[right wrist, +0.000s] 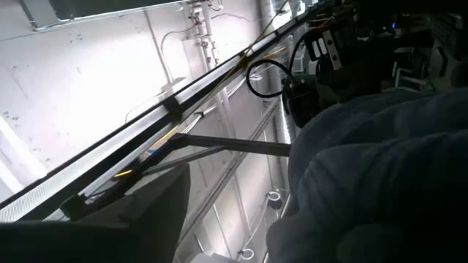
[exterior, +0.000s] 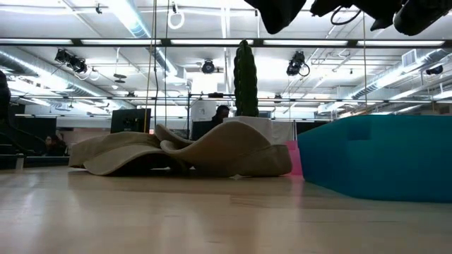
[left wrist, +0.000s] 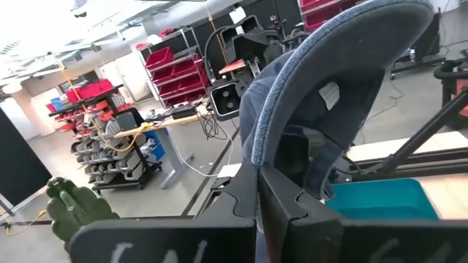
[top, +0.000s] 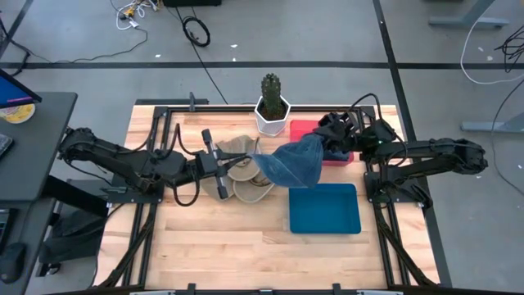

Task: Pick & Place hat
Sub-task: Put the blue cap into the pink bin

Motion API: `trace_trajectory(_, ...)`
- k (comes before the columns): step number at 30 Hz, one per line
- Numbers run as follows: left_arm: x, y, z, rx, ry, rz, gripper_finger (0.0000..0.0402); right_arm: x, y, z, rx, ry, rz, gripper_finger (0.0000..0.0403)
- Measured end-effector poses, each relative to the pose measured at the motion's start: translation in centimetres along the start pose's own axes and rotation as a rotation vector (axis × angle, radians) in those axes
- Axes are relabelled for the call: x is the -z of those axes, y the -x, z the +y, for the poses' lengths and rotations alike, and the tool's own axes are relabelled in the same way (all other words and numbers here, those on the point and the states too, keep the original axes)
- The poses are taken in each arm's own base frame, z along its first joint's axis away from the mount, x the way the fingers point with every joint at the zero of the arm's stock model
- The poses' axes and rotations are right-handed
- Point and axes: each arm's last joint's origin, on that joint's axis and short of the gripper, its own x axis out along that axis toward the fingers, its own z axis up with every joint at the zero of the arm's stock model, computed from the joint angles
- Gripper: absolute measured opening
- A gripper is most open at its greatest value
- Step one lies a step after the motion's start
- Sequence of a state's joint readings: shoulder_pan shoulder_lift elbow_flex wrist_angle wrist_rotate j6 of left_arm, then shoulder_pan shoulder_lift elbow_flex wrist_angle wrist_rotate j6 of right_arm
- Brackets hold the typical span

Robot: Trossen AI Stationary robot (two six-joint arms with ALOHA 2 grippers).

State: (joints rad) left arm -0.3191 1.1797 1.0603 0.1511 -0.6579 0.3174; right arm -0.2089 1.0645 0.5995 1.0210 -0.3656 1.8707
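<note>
- Blue denim hat (top: pixel 299 164) hangs in the air between the two hands, above the table (top: pixel 205 246) and clear of it; the low view shows only its dark underside at the top edge.
- Left hand (top: pixel 246 161) is clamped tight on the hat's near edge. The left wrist view shows the brim pinched between its dark fingers (left wrist: pixel 292 212), with the crown rising ahead of them.
- Right hand (top: pixel 340 139) sits at the hat's far side, over the red bin (top: pixel 304 129). Whether its fingers have hold of the fabric, I cannot tell; the right wrist view shows blue cloth only at its lower right.
- Long axis runs roughly hand to hand, across the table. The crown bulges toward the right hand and sags low at the middle.
- Blue tray (top: pixel 324 208) lies below and just beyond the sagging part, likely the drop target.
- Risk, as I judge it: soft fabric held by one thin edge could slip or fold, and land half off the tray.
- Risk: the tan hats (top: pixel 241 176) lie right under the left hand; a low pass could drag them.
- Risk: the potted cactus (top: pixel 272 102) stands near the right hand's side; a wide swing could snag cloth on it.
</note>
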Motion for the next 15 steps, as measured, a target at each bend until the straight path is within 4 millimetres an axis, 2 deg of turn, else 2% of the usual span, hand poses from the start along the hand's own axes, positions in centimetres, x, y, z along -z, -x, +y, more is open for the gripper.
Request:
trace_trajectory(5,0.31,-0.01,-0.08,0.008,-0.002,0.027,0.0002,0.08,0.0,-0.03,0.009,0.025,0.027,0.02)
trace_trajectory(11,0.4,0.0,-0.12,0.012,-0.007,0.034,0.0002,0.16,0.01,-0.04,0.014,0.077,0.058,0.0033)
trace_trajectory(12,0.4,0.0,-0.12,0.012,-0.007,0.035,0.0002,0.19,0.01,-0.02,0.012,0.094,0.064,0.0019)
trace_trajectory(15,0.51,0.0,-0.14,0.014,0.011,0.044,0.0003,0.27,0.01,-0.01,0.015,0.093,0.086,0.0018)
